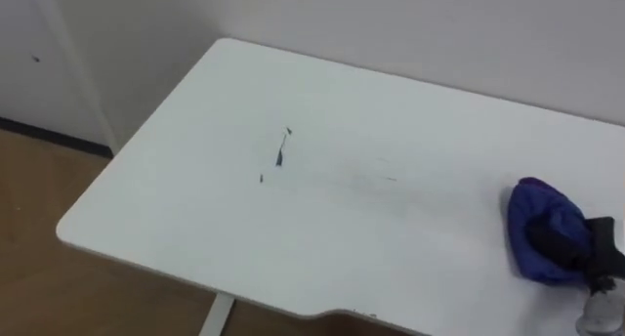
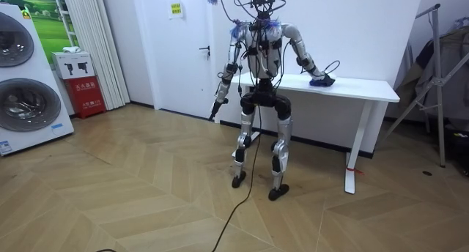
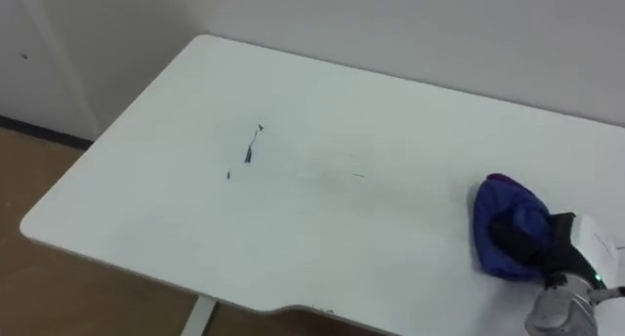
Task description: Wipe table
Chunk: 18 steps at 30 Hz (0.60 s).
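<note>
With the blue cloth (image 3: 496, 219) clamped in the right hand (image 3: 535, 242) near the table's (image 1: 410, 111) middle, it is best dragged flat, firmly, leftward across the dark marks (image 1: 281, 155) (the left hand (image 2: 218, 104), hanging at the side, is not needed).

White table (image 1: 391, 102), rounded corners, far edge along the wall. Near edge has a shallow step in it, just right of the white leg (image 1: 217, 316). On the top: a few short dark marks (image 1: 280, 156) left of centre, with a faint grey smear (image 1: 376, 176) just to their right. Bunched blue cloth (image 1: 532, 214) lies near the middle of the table, well apart from the marks. My right hand (image 1: 564, 244) sits on it, fingers curled into the fabric.
</note>
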Tool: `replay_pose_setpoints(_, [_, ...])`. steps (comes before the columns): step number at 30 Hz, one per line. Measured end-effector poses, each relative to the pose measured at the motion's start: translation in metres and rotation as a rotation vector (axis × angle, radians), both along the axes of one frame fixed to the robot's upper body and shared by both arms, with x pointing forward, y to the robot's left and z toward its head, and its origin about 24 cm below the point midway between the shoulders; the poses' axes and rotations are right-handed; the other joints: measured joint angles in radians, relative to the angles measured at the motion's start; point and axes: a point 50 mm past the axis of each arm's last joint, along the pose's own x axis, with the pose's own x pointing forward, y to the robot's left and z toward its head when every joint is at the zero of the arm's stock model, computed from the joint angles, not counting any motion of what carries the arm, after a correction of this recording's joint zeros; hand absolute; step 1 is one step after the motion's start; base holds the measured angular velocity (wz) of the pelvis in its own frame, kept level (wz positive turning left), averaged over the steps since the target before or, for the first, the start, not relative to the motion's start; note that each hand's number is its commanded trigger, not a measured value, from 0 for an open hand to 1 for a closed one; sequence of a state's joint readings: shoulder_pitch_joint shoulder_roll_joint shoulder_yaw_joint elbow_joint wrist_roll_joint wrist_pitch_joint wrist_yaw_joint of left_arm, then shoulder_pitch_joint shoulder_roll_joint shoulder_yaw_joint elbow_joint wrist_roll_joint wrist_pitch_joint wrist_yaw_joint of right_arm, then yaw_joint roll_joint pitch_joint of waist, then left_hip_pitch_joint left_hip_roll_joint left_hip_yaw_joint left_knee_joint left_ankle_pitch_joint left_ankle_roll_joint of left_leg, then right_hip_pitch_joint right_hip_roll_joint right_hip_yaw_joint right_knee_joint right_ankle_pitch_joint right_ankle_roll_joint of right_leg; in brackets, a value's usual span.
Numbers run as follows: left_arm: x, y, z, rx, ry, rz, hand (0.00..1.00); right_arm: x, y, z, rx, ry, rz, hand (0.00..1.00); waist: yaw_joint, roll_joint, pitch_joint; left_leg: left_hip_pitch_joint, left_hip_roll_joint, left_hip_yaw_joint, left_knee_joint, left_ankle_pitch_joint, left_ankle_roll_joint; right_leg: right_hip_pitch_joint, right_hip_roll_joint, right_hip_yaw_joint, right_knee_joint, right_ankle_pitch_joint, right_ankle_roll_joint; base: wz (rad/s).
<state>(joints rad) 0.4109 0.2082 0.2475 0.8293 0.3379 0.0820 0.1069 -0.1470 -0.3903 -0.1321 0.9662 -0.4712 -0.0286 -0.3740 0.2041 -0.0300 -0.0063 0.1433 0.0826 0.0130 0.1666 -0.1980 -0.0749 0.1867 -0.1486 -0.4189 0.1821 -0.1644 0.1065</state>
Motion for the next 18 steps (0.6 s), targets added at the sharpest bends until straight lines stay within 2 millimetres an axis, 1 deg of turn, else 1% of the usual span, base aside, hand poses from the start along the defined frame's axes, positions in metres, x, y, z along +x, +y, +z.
replay_pose_setpoints(1, [-0.001, -0.005, -0.003, -0.015, 0.010, -0.003, 0.00, 0.007, 0.002, 0.002, -0.009, 0.009, -0.003, 1.00, 0.014, 0.015, -0.0006, 0.001, 0.001, 0.008, 0.002, -0.001, 0.000, -0.004, 0.001, 0.011, 0.004, 0.002, -0.004, -0.33])
replay_pose_setpoints(2, [-0.001, -0.007, -0.004, -0.022, 0.013, -0.006, 0.00, 0.009, 0.002, 0.003, -0.015, 0.016, -0.001, 1.00, 0.025, 0.014, 0.0011, 0.001, 0.001, 0.009, 0.002, -0.001, -0.001, -0.007, 0.001, 0.014, 0.005, 0.003, -0.006, -0.27])
replay_pose_setpoints(3, [-0.002, -0.011, -0.006, -0.035, 0.022, -0.006, 0.00, 0.018, 0.006, 0.006, -0.022, 0.021, 0.008, 1.00, 0.039, 0.019, 0.0027, -0.004, 0.001, 0.008, 0.003, -0.002, -0.005, -0.020, 0.004, 0.024, 0.008, 0.007, -0.013, -0.32])
replay_pose_setpoints(4, [-0.003, -0.013, -0.007, -0.043, 0.034, -0.006, 0.00, 0.029, 0.012, 0.010, -0.030, 0.032, 0.047, 1.00, 0.055, 0.021, 0.0026, -0.015, 0.002, 0.002, 0.007, 0.000, -0.004, -0.041, 0.012, 0.045, 0.010, 0.010, -0.018, -0.38])
replay_pose_setpoints(5, [-0.004, -0.014, -0.007, -0.045, 0.042, -0.006, 0.00, 0.037, 0.017, 0.012, -0.037, 0.040, 0.077, 1.00, 0.066, 0.021, 0.0024, -0.018, 0.001, 0.001, 0.006, 0.001, -0.003, -0.053, 0.015, 0.057, 0.014, 0.013, -0.022, -0.50])
replay_pose_setpoints(6, [-0.007, -0.014, -0.008, -0.047, 0.059, 0.003, 0.00, 0.051, 0.027, 0.017, -0.058, 0.053, 0.149, 1.00, 0.081, 0.022, 0.0007, -0.029, 0.001, -0.003, 0.006, 0.005, 0.001, -0.073, 0.021, 0.073, 0.024, 0.018, -0.031, -0.31])
replay_pose_setpoints(7, [-0.013, -0.014, -0.007, -0.050, 0.076, 0.019, 0.00, 0.062, 0.034, 0.023, -0.072, 0.057, 0.205, 1.00, 0.083, 0.017, 0.0027, -0.037, 0.002, -0.010, 0.002, 0.013, 0.002, -0.081, 0.025, 0.074, 0.023, 0.020, -0.035, -0.18])
replay_pose_setpoints(8, [-0.013, -0.014, -0.008, -0.052, 0.076, 0.025, 0.00, 0.066, 0.037, 0.024, -0.075, 0.059, 0.226, 1.00, 0.088, 0.014, 0.0047, -0.041, 0.003, -0.010, 0.000, 0.015, 0.001, -0.085, 0.026, 0.074, 0.022, 0.021, -0.036, 0.05])
replay_pose_setpoints(9, [-0.013, -0.014, -0.008, -0.056, 0.079, 0.031, 0.00, 0.070, 0.041, 0.026, -0.073, 0.061, 0.247, 1.00, 0.099, 0.007, 0.0035, -0.046, 0.005, -0.014, 0.001, 0.016, 0.000, -0.088, 0.028, 0.073, 0.021, 0.022, -0.038, 0.09])
replay_pose_setpoints(10, [-0.015, -0.014, -0.008, -0.063, 0.084, 0.038, 0.00, 0.072, 0.041, 0.027, -0.073, 0.062, 0.251, 1.00, 0.107, 0.002, 0.0044, -0.046, 0.005, -0.020, 0.002, 0.017, 0.000, -0.086, 0.028, 0.068, 0.020, 0.022, -0.038, 0.15])
replay_pose_setpoints(11, [-0.017, -0.014, -0.008, -0.067, 0.091, 0.040, 0.00, 0.072, 0.041, 0.028, -0.075, 0.062, 0.253, 1.00, 0.106, 0.001, 0.0046, -0.046, 0.004, -0.027, 0.002, 0.017, 0.000, -0.086, 0.027, 0.061, 0.020, 0.021, -0.037, 0.20])
replay_pose_setpoints(12, [-0.021, -0.014, -0.008, -0.072, 0.104, 0.044, 0.00, 0.073, 0.041, 0.028, -0.076, 0.061, 0.253, 1.00, 0.108, -0.004, 0.0036, -0.045, 0.003, -0.031, 0.001, 0.017, 0.000, -0.084, 0.026, 0.058, 0.019, 0.017, -0.036, 0.16])
replay_pose_setpoints(13, [-0.029, -0.015, -0.007, -0.073, 0.123, 0.052, 0.00, 0.072, 0.040, 0.027, -0.068, 0.062, 0.247, 1.00, 0.104, -0.005, 0.0041, -0.043, 0.003, -0.034, 0.001, 0.017, 0.000, -0.081, 0.027, 0.055, 0.013, 0.016, -0.036, 0.11])
replay_pose_setpoints(14, [-0.032, -0.015, -0.007, -0.073, 0.131, 0.054, 0.00, 0.071, 0.039, 0.026, -0.060, 0.060, 0.241, 1.00, 0.099, -0.006, 0.0038, -0.043, 0.003, -0.037, 0.001, 0.017, 0.000, -0.079, 0.027, 0.051, 0.011, 0.016, -0.036, 0.11])
replay_pose_setpoints(16, [-0.041, -0.014, -0.005, -0.070, 0.153, 0.066, 0.00, 0.062, 0.034, 0.022, -0.024, 0.032, 0.206, 1.00, 0.076, -0.011, 0.0038, -0.043, 0.000, -0.048, 0.001, 0.017, 0.000, -0.063, 0.025, 0.036, 0.003, 0.015, -0.033, 0.22])
replay_pose_setpoints(17, [-0.041, -0.014, -0.005, -0.068, 0.152, 0.068, 0.00, 0.058, 0.031, 0.021, -0.016, 0.023, 0.192, 1.00, 0.068, -0.014, 0.0035, -0.043, -0.001, -0.053, 0.001, 0.017, 0.000, -0.063, 0.024, 0.028, 0.003, 0.014, -0.031, 0.34])
replay_pose_setpoints(18, [-0.041, -0.013, -0.005, -0.063, 0.150, 0.074, 0.00, 0.047, 0.026, 0.014, 0.010, 0.014, 0.155, 1.00, 0.051, -0.019, 0.0073, -0.043, -0.004, -0.055, 0.001, 0.017, 0.000, -0.055, 0.019, 0.015, 0.002, 0.008, -0.024, 0.40])
